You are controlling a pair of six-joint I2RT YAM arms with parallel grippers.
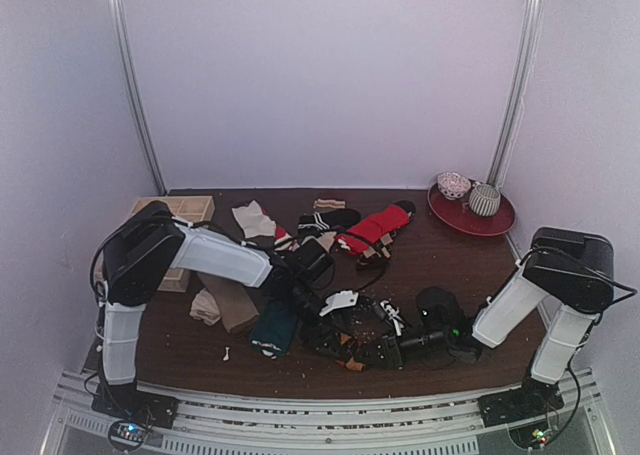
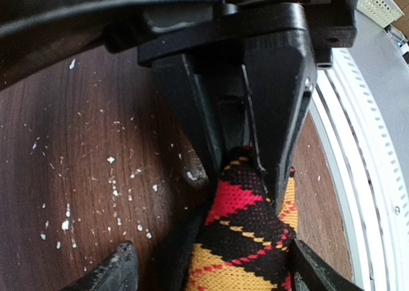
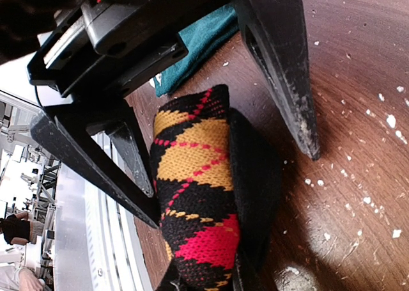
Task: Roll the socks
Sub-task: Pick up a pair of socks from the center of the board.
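Observation:
A black argyle sock [image 3: 195, 176] with orange and red diamonds lies bunched on the dark wooden table [image 1: 450, 265], near the front middle [image 1: 352, 362]. My left gripper is shut on one end of it, and the right wrist view shows the same grip from the other side. My right gripper is open, its fingers [image 2: 118, 272] straddling the sock [image 2: 239, 240] with a wide gap on the right. In the top view the left gripper [image 1: 335, 335] and right gripper [image 1: 378, 353] meet head-on. A teal sock [image 1: 275, 327] lies just to the left.
More socks lie at the back: red [image 1: 375, 227], black-and-white striped [image 1: 325, 220], beige [image 1: 255, 218], and a tan one [image 1: 205, 307] at the left. A red plate [image 1: 492, 225] holds a patterned bowl and a striped cup at the back right. A wooden box [image 1: 175, 210] stands back left. White lint specks dot the table.

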